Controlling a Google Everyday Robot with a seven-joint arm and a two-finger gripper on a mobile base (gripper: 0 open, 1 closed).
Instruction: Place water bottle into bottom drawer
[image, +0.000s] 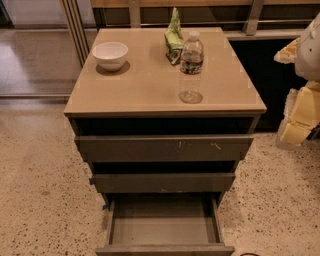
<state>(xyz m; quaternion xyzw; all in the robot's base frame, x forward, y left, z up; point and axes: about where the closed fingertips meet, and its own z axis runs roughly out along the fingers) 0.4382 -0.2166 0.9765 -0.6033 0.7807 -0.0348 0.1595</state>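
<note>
Looks pre-grasp: water bottle (191, 67) upright on tabletop (145, 87), upper centre; gripper (300, 117) at right edge (open or closed, can't tell). Next: grasp it, lower into open bottom drawer (162, 227).

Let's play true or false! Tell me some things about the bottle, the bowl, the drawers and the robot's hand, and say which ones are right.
1. The water bottle stands upright on the cabinet top. True.
2. The bottom drawer is shut. False: it is pulled open.
3. The white bowl sits on the same top, nearer the picture's left side than the bottle. True.
4. The robot's hand is holding the bottle. False: it is at the right edge of the view, beside the cabinet and apart from the bottle.
5. The green snack bag lies inside the bowl. False: it is on the top, just behind the bottle.
</note>
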